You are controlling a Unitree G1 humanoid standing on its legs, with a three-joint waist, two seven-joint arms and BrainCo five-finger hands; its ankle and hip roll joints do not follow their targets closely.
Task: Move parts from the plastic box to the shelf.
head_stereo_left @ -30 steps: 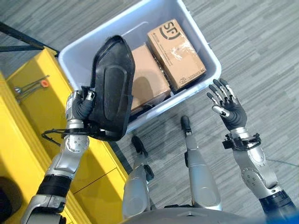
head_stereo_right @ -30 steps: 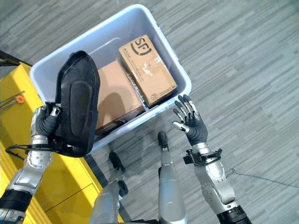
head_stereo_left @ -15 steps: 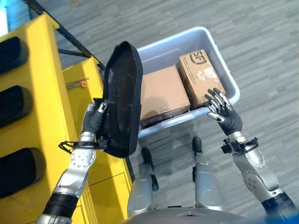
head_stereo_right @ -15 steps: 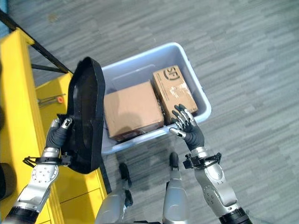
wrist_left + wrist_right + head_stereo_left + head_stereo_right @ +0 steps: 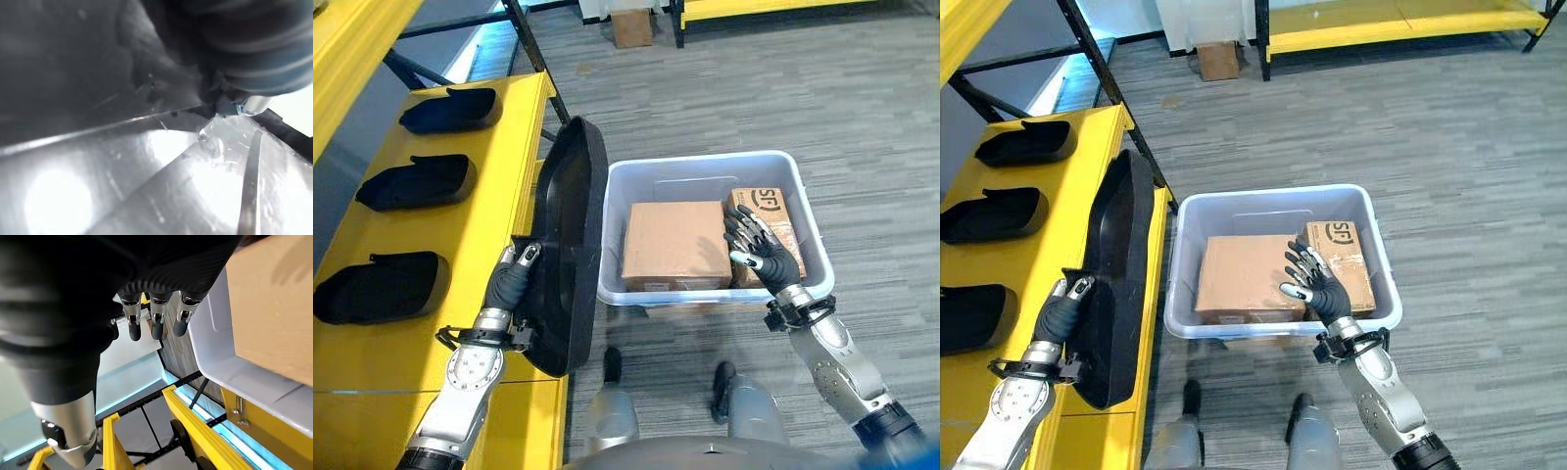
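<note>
My left hand point(image 5: 507, 284) is shut on the edge of a large black moulded part point(image 5: 570, 245) and holds it upright over the right edge of the yellow shelf point(image 5: 504, 211). The part's dark surface point(image 5: 73, 58) lies right against the left wrist view. The white plastic box point(image 5: 705, 164) stands on the floor to the right and holds a big cardboard box point(image 5: 675, 243) and a smaller one point(image 5: 769, 211). My right hand point(image 5: 759, 257) hovers open above those cartons, its fingers point(image 5: 154, 318) straight.
Three black parts point(image 5: 450, 110) point(image 5: 416, 181) point(image 5: 377, 287) lie in a row on the yellow shelf. A black strut point(image 5: 533, 54) rises at the shelf's far corner. Another yellow shelf point(image 5: 1400, 15) and a small carton point(image 5: 1219, 59) stand on the floor far back.
The camera has lifted, bringing the shelf top and its black parts into view. My left hand has carried the black part beside the shelf. My right hand has come over the box.
</note>
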